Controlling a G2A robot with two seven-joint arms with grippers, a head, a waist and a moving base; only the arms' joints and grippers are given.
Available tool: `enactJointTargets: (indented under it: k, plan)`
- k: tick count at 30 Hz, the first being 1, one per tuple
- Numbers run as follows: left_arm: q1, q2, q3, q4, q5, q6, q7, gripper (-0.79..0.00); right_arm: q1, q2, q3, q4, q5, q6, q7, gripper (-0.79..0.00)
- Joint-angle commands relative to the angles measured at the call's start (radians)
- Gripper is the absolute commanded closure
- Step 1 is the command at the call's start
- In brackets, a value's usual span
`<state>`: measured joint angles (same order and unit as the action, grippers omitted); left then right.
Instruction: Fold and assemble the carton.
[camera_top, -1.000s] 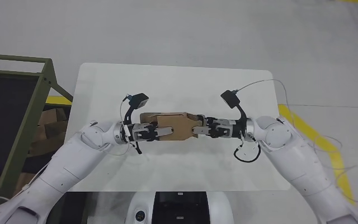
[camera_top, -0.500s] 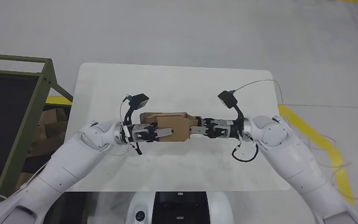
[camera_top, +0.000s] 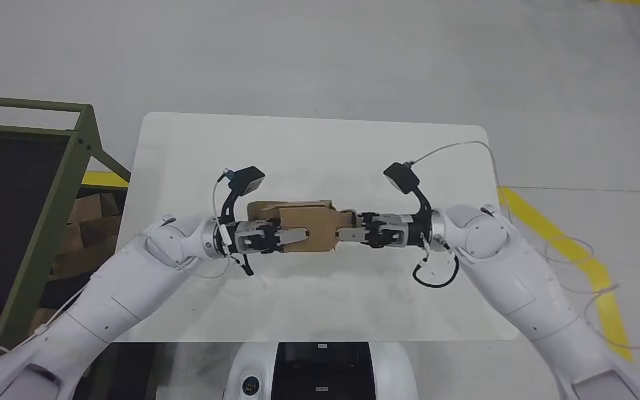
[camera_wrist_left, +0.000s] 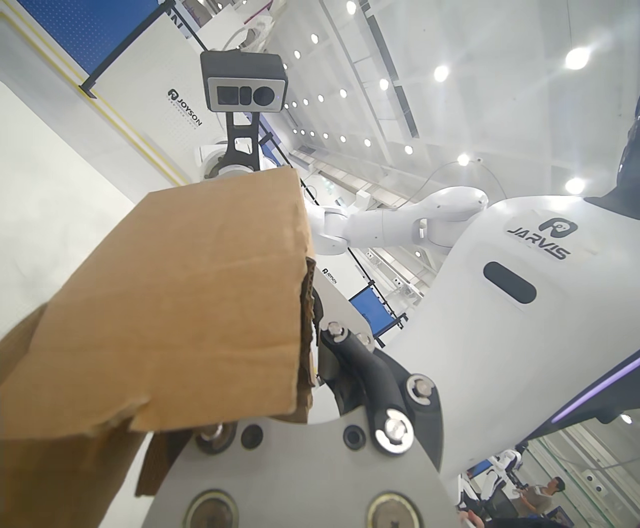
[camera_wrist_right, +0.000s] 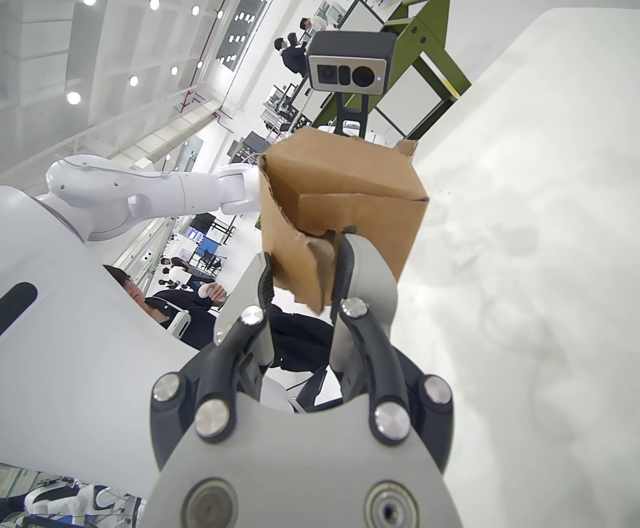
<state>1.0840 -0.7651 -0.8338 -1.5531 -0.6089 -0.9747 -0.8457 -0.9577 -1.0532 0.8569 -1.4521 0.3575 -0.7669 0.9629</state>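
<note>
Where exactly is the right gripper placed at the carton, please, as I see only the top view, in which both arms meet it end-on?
Observer: In the right wrist view the right gripper has its fingers on either side of a ragged flap at the near end of the carton, so it is placed to pinch the cardboard rather than press on a face.
Operator: Thank you. And how does the carton sit at the other arm?
Observer: In the left wrist view a broad cardboard face lies across the body of the left gripper. Its edge nearest the wrist is torn and frayed, and the corrugated edge runs right beside a black finger link.
</note>
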Motion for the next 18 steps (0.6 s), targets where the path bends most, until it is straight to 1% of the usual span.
enactJointTargets:
  k: [1, 6, 11, 13, 14, 18]
  plan:
    - [-0.002, 0.003, 0.006, -0.001, 0.000, -0.004, 0.004, 0.000, 0.001, -0.002, -0.001, 0.004, -0.003, 0.001, -0.003, -0.240]
    - [-0.011, 0.010, 0.020, -0.001, -0.001, -0.014, 0.014, 0.000, 0.005, -0.007, -0.004, 0.013, -0.009, 0.007, -0.007, -0.237]
    - [-0.020, 0.016, 0.037, -0.002, 0.001, -0.020, 0.020, 0.000, 0.014, -0.013, -0.014, 0.012, -0.011, 0.012, 0.001, -0.215]
    - [-0.024, 0.018, 0.043, -0.001, 0.000, -0.022, 0.023, 0.000, 0.018, -0.015, -0.017, 0.011, -0.012, 0.010, 0.005, -0.145]
    - [-0.026, 0.019, 0.046, 0.000, -0.001, -0.022, 0.022, 0.000, 0.019, -0.016, -0.018, 0.011, -0.012, 0.010, 0.008, -0.123]
    - [-0.035, 0.022, 0.059, 0.001, -0.002, -0.025, 0.025, 0.000, 0.023, -0.019, -0.022, 0.011, -0.014, 0.013, 0.015, -0.114]
